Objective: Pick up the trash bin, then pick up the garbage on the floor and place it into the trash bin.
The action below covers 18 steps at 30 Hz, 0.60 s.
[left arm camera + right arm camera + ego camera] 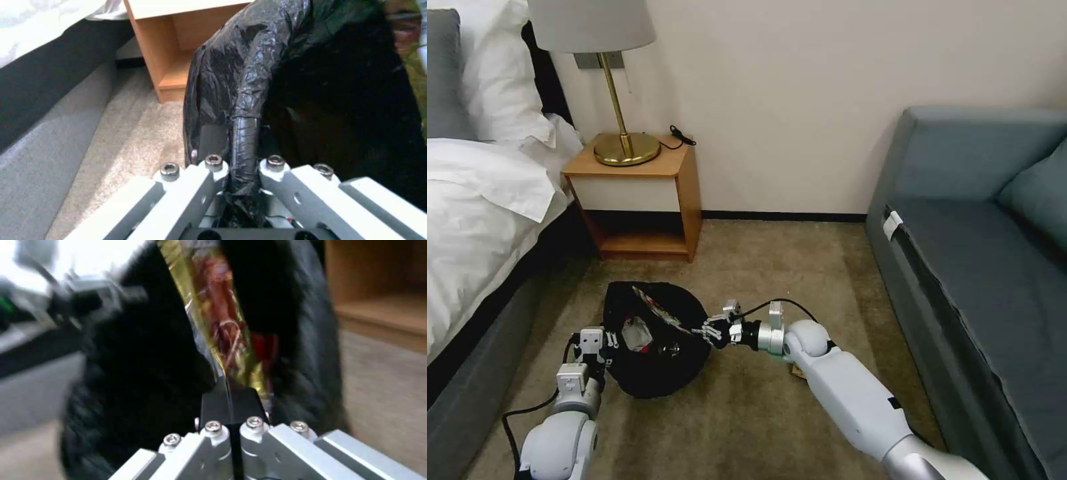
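the trash bin (654, 347) is held off the carpet (774, 273) in front of the nightstand (640, 193), tipped so that its mouth faces up and toward the right arm. its rim, wrapped in the black bag (249, 66), is clamped between the fingers of the left gripper (242, 166) at the side nearest the bed (480, 220); this grip appears chosen to keep the opening steady and presented for loading.

the right gripper (231, 403) is at the opposite edge of the rim, its pads pressed together on the lower end of the gold-brown snack wrapper (222, 323). the wrapper is stood lengthwise across the bin mouth, most of it already over the opening, so a release here is judged likely to drop it inside rather than on the carpet. red-white litter (639, 333) is seen lying inside the bag. a tan scrap (796, 371) is partly visible on the carpet under the right forearm; its identity cannot be told.

the thin edge hold on the wrapper is judged adequate, since the wrapper is light and flat.
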Available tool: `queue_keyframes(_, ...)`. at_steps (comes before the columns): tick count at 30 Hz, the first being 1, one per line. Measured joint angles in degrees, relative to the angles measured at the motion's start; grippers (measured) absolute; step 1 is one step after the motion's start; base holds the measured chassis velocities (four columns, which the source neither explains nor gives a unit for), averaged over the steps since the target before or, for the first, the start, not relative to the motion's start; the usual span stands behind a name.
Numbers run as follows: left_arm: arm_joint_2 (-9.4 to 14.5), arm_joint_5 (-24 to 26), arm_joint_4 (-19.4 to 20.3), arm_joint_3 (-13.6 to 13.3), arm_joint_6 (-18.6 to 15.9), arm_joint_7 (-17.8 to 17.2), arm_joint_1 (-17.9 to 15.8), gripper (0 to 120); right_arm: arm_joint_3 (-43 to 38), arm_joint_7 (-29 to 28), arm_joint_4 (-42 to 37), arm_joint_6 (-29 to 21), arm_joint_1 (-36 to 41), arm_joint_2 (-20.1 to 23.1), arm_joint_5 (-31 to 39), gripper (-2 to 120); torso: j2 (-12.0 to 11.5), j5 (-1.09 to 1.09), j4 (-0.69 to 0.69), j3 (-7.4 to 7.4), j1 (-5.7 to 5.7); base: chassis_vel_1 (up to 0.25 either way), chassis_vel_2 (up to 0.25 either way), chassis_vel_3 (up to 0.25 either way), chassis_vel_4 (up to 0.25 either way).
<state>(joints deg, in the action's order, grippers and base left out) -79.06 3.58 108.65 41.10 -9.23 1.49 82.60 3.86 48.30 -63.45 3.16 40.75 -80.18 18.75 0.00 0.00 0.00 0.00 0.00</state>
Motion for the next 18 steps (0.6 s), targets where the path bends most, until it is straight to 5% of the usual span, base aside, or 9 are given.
queue_keyframes(18,0.22,0.50,-1.85,-0.46,0.55,-0.11,-0.57,1,-1.57,-2.50,-9.37,2.19,4.89,2.88,-5.74,61,0.00,0.00,0.00,0.00,0.00,0.000,0.000,0.000,0.000)
